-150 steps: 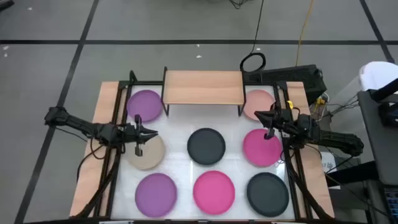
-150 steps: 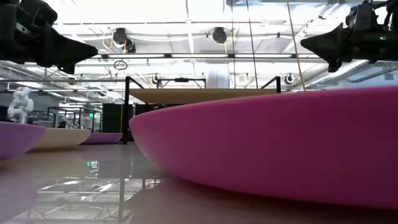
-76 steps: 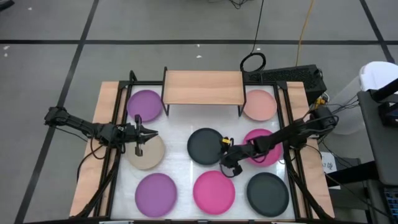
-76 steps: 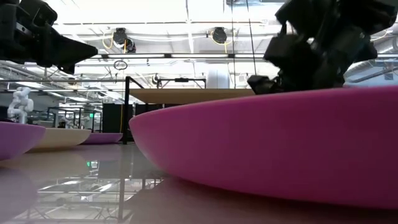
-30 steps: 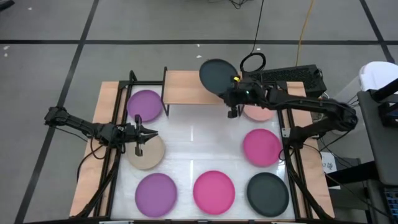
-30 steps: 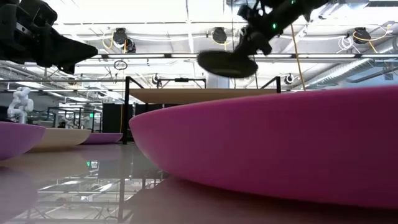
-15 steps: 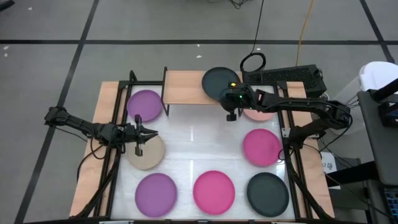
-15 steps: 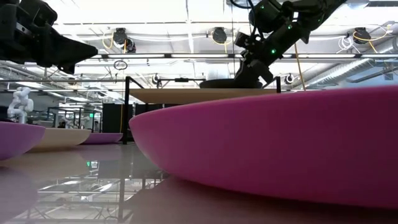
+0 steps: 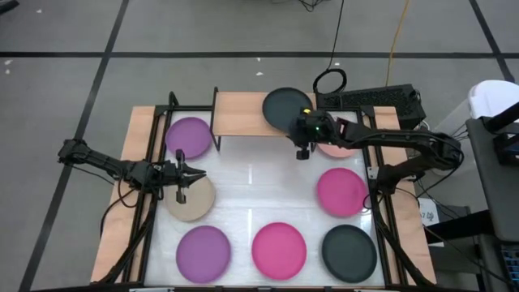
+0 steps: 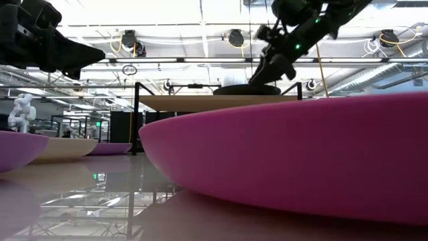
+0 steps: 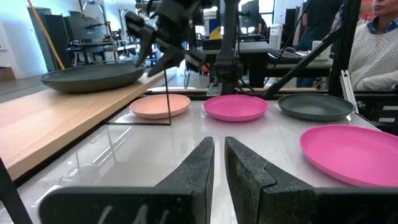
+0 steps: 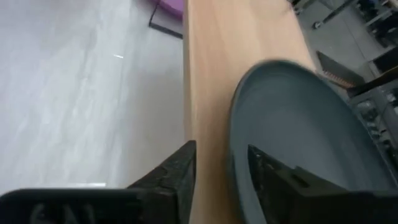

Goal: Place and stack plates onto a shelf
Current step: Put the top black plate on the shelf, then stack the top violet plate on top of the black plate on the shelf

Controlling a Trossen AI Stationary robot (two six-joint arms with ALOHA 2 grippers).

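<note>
Release is the step in hand. Right gripper (image 9: 302, 130) sits at the shelf (image 9: 243, 113) front edge, toward 1 o'clock on the table, fingers slightly apart astride the dark grey plate (image 9: 285, 107) rim. That plate lies flat on the board. Spread wider, then back away level so nothing drags. Left gripper (image 9: 183, 171) hovers nearly closed over the beige plate (image 9: 195, 203) at 9 o'clock.
</note>
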